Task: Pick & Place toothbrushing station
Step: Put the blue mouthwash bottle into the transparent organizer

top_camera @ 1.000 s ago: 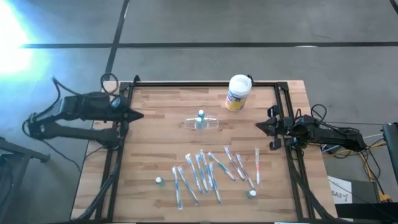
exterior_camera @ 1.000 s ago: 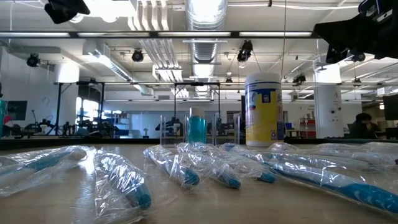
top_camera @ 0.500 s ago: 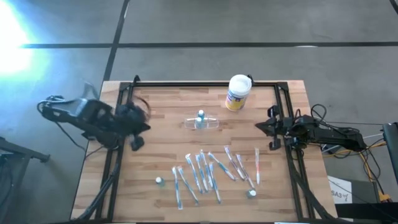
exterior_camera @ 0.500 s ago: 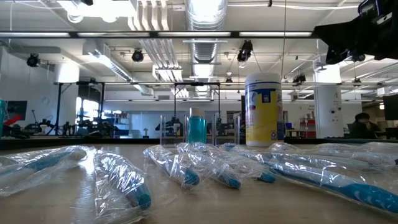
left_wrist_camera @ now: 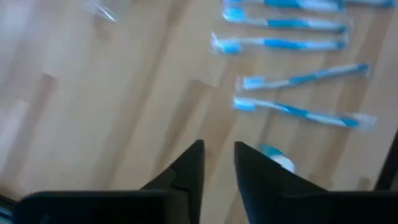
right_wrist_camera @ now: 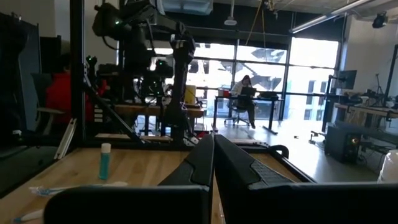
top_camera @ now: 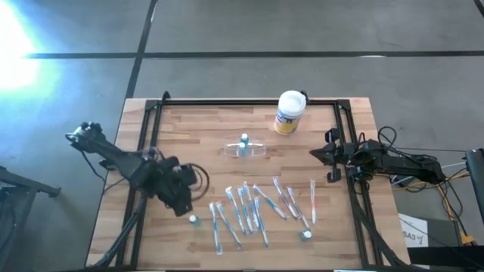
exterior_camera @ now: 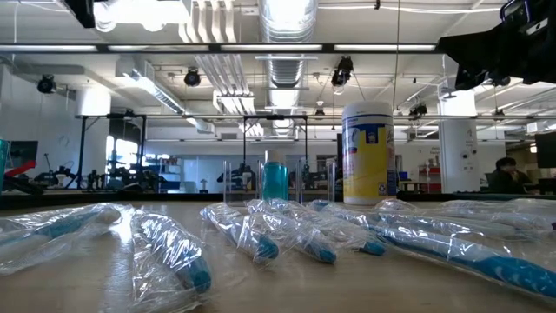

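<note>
High view is showing the left gripper (top_camera: 181,205) hanging over the worktop (top_camera: 204,128) near the wrapped toothbrushes (top_camera: 246,208), fingers slightly parted and holding nothing. The toothbrushing station (top_camera: 246,149) is standing untouched mid-worktop, well apart (the approach step, I judge), so next that arm must reach down to the loose small blue bottle left of the toothbrushes; the right gripper (top_camera: 315,154) is waiting clenched at the right edge.

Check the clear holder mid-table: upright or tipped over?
Upright. The clear holder sits flat on the table, and the small blue bottle in it stands vertical in the low view.
</note>
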`<state>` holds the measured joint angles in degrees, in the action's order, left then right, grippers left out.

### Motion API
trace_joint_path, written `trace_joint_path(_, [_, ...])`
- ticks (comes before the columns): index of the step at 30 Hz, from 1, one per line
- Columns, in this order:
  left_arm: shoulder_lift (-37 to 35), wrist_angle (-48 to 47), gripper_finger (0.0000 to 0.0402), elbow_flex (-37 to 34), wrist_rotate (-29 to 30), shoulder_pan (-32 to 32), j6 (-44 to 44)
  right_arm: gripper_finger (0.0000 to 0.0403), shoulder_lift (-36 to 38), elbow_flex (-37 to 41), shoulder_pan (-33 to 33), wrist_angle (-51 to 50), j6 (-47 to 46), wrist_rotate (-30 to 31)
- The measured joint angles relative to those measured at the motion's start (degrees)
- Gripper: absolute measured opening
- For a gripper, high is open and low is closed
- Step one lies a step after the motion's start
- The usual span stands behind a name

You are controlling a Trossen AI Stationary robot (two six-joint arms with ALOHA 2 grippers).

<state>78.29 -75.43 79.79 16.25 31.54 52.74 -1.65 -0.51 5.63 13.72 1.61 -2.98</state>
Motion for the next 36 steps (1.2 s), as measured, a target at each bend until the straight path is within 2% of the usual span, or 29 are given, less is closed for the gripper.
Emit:
trace_joint_path(7, [5.2,1.1,0.0167,0.0,-2.9,2.9,4.8,0.0008,0.0,0.0,0.0,0.0,0.2,0.0])
trace_joint_path(12, [8.2,2.0,0.0191,0.0,-6.7,4.1,6.6,0.0008,0.0,0.0,0.0,0.1,0.5,0.0])
trace_joint_path(17, [10.8,2.4,0.0193,-0.2,-7.9,4.4,7.1,0.0008,0.0,0.0,0.0,0.2,1.0,0.0])
trace_joint_path(27, [12.2,7.3,0.0192,-0.3,-10.9,5.4,-3.1,0.0008,0.0,0.0,0.0,0.2,1.0,0.0])
trace_joint_path(36, [13.7,9.9,0.0191,-0.4,-11.4,5.4,-0.8,0.0008,0.0,0.0,0.0,0.2,1.0,0.1])
